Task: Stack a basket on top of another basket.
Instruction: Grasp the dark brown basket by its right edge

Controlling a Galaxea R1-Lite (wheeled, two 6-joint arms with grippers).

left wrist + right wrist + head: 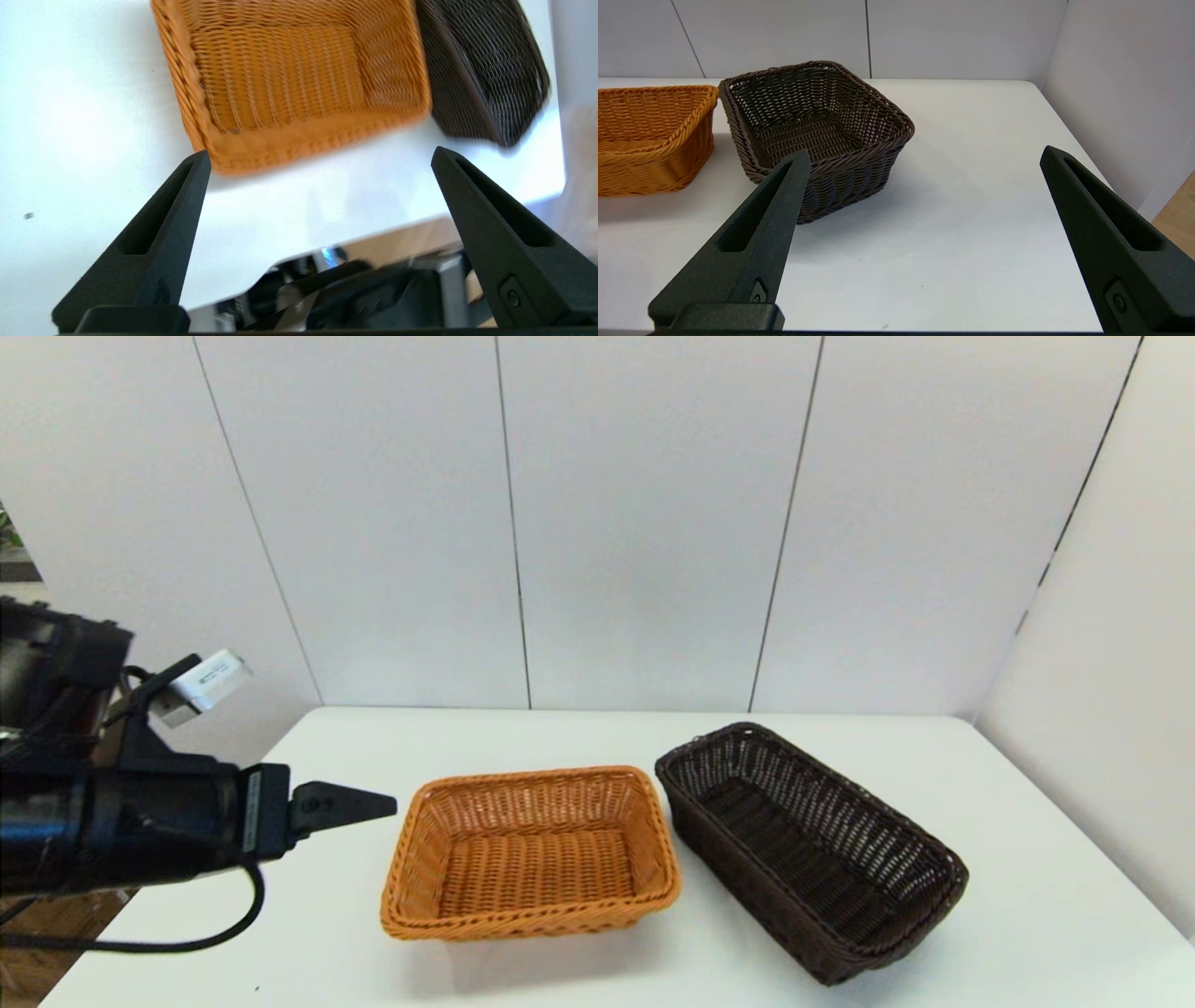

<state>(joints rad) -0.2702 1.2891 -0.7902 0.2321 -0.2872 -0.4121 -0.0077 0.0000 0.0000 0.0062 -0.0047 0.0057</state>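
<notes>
Baskets are sitting side by side, unstacked — dark basket lying just beyond the orange basket from the left gripper, which is hovering released beside the orange rim. Right gripper, also released, is facing the dark one — best gripping its near rim wall, lifting level.

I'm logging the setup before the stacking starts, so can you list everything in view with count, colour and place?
Dark brown rectangular woven wicker basket: one, empty, on the table's right side, angled.
Orange-tan rectangular woven wicker basket: one, empty, table's middle, beside the dark one.
White table: one, under both baskets.
White wall panels: behind the table.
Left pincer: black, open, raised over the table's left edge.
Right pincer: black, open, pointed at the dark basket.
</notes>
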